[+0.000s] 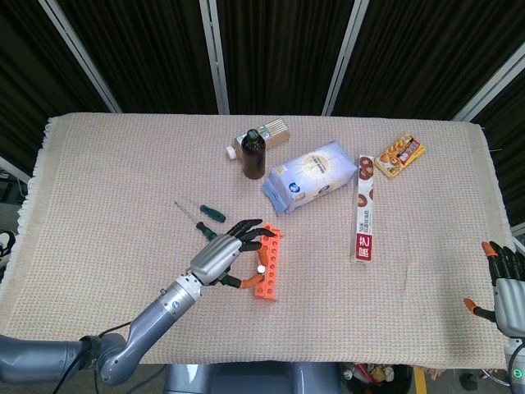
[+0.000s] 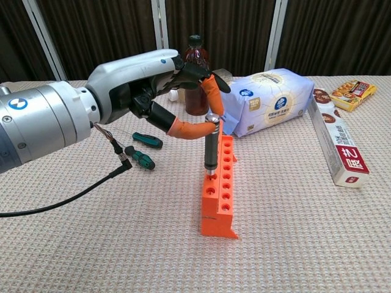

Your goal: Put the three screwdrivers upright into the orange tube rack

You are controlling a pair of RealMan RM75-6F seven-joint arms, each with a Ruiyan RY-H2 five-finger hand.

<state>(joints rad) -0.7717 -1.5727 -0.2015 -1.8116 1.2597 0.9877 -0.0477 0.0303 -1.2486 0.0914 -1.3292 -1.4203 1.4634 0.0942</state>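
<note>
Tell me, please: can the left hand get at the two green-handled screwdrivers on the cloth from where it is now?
Probably yes. Both green-handled screwdrivers lie uncovered just beyond the left hand, with nothing between them, but that hand must first release the black screwdriver it pinches in the orange rack.

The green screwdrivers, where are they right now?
Both green screwdrivers lie flat on the table, left of the orange tube rack, under the left hand in the chest view.
</note>
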